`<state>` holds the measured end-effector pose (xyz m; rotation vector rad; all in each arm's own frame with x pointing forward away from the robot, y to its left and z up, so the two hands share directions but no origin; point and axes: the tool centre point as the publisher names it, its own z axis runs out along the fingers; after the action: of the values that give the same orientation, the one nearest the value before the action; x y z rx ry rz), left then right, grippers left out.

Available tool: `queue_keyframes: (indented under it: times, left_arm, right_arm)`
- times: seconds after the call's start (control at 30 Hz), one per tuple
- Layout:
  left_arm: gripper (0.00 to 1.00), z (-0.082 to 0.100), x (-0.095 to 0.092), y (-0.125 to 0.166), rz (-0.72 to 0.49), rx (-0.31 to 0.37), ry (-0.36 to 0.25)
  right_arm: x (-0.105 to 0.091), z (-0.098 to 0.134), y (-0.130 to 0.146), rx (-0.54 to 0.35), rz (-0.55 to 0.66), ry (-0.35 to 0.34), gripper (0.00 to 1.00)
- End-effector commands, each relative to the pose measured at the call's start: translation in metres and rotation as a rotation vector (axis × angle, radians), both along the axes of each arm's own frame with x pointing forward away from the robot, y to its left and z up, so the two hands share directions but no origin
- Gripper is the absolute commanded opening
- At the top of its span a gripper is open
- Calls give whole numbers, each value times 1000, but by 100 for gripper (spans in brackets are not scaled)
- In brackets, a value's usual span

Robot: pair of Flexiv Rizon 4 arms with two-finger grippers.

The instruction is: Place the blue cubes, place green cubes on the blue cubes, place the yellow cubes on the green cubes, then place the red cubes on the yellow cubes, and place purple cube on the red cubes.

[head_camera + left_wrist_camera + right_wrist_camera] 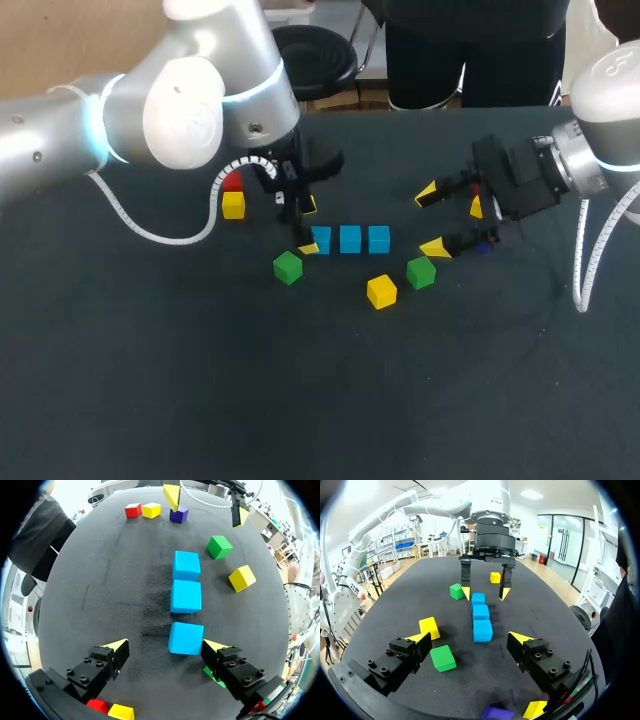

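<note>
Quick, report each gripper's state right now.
Left yellow-tipped two-finger gripper: open, holding nothing.
Right yellow-tipped two-finger gripper: open, holding nothing.

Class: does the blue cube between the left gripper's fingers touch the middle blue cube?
Apart. Left wrist view: a strip of black table shows between the blue cube at the left gripper and the middle blue cube.

No writing, number, label or sign can be read on the plain blue cubes [350, 239], the black cloth-covered table [300, 400] or anything else.
</note>
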<state>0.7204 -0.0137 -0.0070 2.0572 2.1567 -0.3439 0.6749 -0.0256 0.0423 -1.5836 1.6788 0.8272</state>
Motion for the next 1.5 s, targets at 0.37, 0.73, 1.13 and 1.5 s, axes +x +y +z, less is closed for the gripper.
queue_keyframes:
  times: [0.37, 0.73, 1.13, 1.5]
  left_arm:
    - [87, -3, -8, 0, 2, 5, 17]
    - [72, 0, -5, 0, 2, 11, 5]
    - [0, 1, -8, 0, 16, 3, -5]
    - [0, 4, -13, 11, 70, 21, -25]
  right_arm:
    - [0, 0, 0, 2, 0, -1, 100]
    - [0, 0, 0, 2, 0, -1, 100]
    - [0, 0, 0, 2, 0, -1, 100]
    - [0, 0, 0, 2, 0, -1, 100]
